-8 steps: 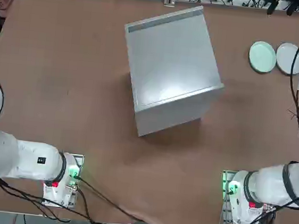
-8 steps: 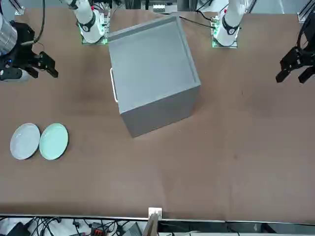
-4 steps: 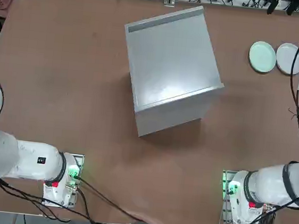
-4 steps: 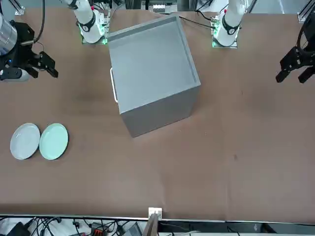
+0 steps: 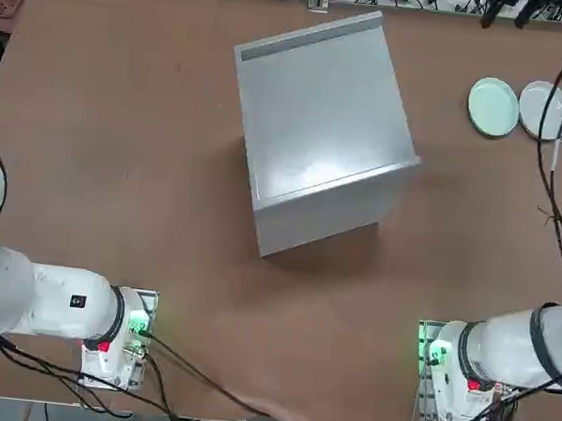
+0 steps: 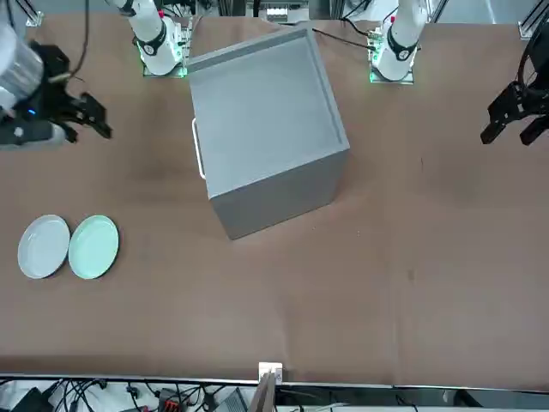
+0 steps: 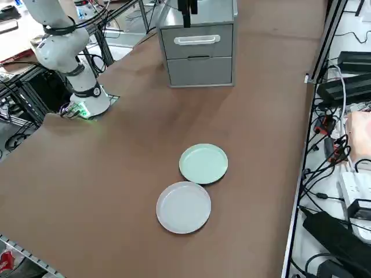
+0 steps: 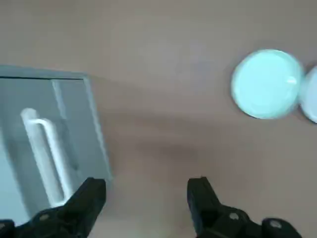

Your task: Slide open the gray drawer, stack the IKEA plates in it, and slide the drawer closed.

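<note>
The gray cabinet point(image 5: 322, 124) stands mid-table, turned at an angle. Its gray drawer point(image 7: 197, 40) with a white bar handle point(image 6: 196, 148) is shut and faces the robot's right side. Two IKEA plates lie side by side on the table at the far right: a mint green one point(image 5: 494, 107) and a gray-white one point(image 5: 544, 108). My right gripper point(image 6: 93, 122) hovers open and empty above the table, between the drawer front and the plates. In the wrist view the open gripper point(image 8: 146, 193) has the handle point(image 8: 44, 148) to one side and the mint plate point(image 8: 267, 90) to the other.
Below the handled drawer the cabinet shows a second plain gray front point(image 7: 200, 70). Cables and power strips point(image 7: 348, 191) lie along the table's far edge. Bare brown tabletop point(image 5: 459, 239) stretches between the cabinet and the plates.
My right gripper has drifted a little toward the cabinet, still open. The plates and the cabinet have not moved.
</note>
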Motion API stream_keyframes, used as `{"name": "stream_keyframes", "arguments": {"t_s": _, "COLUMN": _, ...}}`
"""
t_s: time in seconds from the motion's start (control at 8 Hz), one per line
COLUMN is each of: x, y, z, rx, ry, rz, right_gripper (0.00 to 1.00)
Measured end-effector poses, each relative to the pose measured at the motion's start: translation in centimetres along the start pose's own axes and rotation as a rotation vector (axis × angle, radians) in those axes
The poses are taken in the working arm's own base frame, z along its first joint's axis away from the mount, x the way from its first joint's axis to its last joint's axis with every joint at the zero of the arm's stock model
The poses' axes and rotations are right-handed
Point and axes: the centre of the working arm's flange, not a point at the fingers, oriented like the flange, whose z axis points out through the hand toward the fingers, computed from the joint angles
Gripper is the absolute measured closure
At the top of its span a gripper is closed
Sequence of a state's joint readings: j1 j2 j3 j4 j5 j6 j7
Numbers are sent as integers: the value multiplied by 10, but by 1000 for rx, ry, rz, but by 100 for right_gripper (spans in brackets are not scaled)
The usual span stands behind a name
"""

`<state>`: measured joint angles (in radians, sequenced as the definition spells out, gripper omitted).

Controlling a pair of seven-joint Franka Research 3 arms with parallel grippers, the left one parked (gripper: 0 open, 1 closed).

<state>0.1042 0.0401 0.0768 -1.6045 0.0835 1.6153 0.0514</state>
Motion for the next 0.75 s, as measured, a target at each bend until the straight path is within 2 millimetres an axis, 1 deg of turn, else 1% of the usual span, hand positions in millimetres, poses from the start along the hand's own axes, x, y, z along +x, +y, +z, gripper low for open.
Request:
{"name": "stream_keyframes", "arguments": {"t_s": 0.12, "x": 9, "y": -20, "z": 27, "rx": 42, "ry": 2, "rz": -17, "right_gripper": 0}}
{"name": "stream_keyframes", "arguments": {"t_s": 0.25, "x": 16, "y": -30, "z": 53, "rx": 93, "ry": -18, "rz": -13, "right_gripper": 0}}
{"name": "stream_keyframes", "arguments": {"t_s": 0.38, "x": 23, "y": -33, "z": 75, "rx": 153, "ry": -47, "rz": 7, "right_gripper": 0}}
{"name": "stream_keyframes", "arguments": {"t_s": 0.5, "x": 29, "y": -33, "z": 92, "rx": 192, "ry": -69, "rz": 24, "right_gripper": 0}}
{"name": "stream_keyframes", "arguments": {"t_s": 0.75, "x": 38, "y": -38, "z": 120, "rx": 216, "ry": -109, "rz": 29, "right_gripper": 0}}
